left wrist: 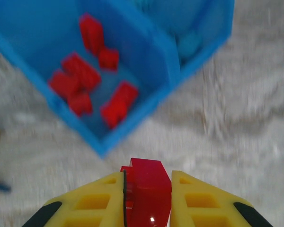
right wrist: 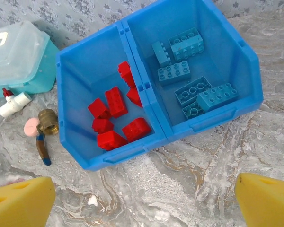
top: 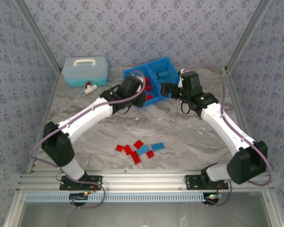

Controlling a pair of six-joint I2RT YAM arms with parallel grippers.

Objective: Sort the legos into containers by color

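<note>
Grey marbled worktop [top: 180, 127] sits inside walls papered in a pale blue flower pattern. One bright blue bin [right wrist: 213, 124] stands at the middle of the far edge, split into two compartments side by side.

The left compartment [right wrist: 73, 80] holds about seven red bricks [right wrist: 116, 101], lying jumbled on its floor. The right compartment [right wrist: 227, 38] holds about six light blue bricks [right wrist: 173, 72], some overlapping, so the count is not certain.

Seven loose bricks lie in a cluster close to the middle of the near edge: five red ones [top: 136, 158] and two light blue ones [top: 157, 146], most touching or just beside each other.

The left gripper [left wrist: 146, 179] is clamped on a single red brick [left wrist: 149, 194], pinched between its two yellow fingers [left wrist: 99, 201]. In the left wrist view the brick hangs just short of the near wall of the red compartment.

The right gripper [right wrist: 142, 203] stands wide apart with nothing between its fingers, above the bare worktop just on the near side of the bin.

One light teal case [top: 85, 71] with a white handle sits in the far left corner. Beside it, between case and bin, lie one white fitting [right wrist: 12, 104], one pink disc [right wrist: 31, 125] and one brass fitting [right wrist: 48, 122], the disc touching the brass piece.
</note>
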